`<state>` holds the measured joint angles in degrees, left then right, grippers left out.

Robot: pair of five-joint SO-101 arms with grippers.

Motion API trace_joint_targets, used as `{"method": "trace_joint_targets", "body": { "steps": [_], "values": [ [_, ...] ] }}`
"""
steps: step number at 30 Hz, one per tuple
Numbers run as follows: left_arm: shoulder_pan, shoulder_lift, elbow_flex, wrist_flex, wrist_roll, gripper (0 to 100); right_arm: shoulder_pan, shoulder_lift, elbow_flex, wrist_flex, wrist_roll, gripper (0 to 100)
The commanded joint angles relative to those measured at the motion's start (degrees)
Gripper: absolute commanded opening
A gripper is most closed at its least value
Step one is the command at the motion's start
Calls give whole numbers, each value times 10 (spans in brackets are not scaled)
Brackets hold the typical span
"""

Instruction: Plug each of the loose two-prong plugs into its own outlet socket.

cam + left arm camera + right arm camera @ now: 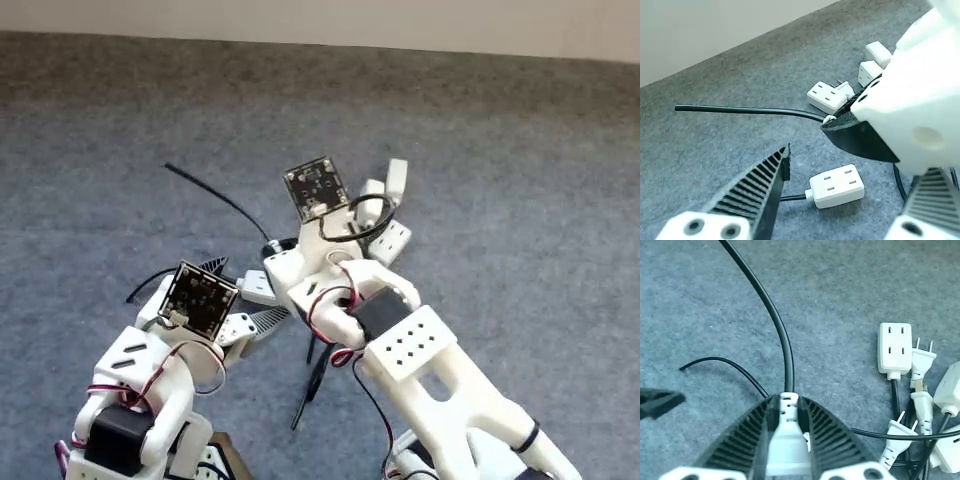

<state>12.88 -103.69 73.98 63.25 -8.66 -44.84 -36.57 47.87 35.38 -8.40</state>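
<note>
The right fingers clamp a white plug, prongs hidden; left fingers gape above a loose outlet socket on the worktop; unpinned, it could skid, I reckon; the stiff cord may twist alignment.

The surface was a flecked grey, and the wall was off-white. Each outlet socket and each plug was white with silvery prongs, on black cords. The arms were white; the right gripper had black ribbed fingers, with red, black and white wiring and dark circuit boards noted.
</note>
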Motion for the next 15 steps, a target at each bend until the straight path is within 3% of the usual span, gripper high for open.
{"method": "trace_joint_targets", "body": {
  "steps": [1, 7, 15],
  "values": [
    [-38, -6, 42, -81, 4, 365, -35, -7, -11, 24, -13, 6],
    [-104, -4, 98, -154, 2, 364, -28, -64, -50, 100, -9, 6],
    [-107, -4, 109, -158, 1, 364, -7, -124, -105, 211, 28, 6]
  ]
}}
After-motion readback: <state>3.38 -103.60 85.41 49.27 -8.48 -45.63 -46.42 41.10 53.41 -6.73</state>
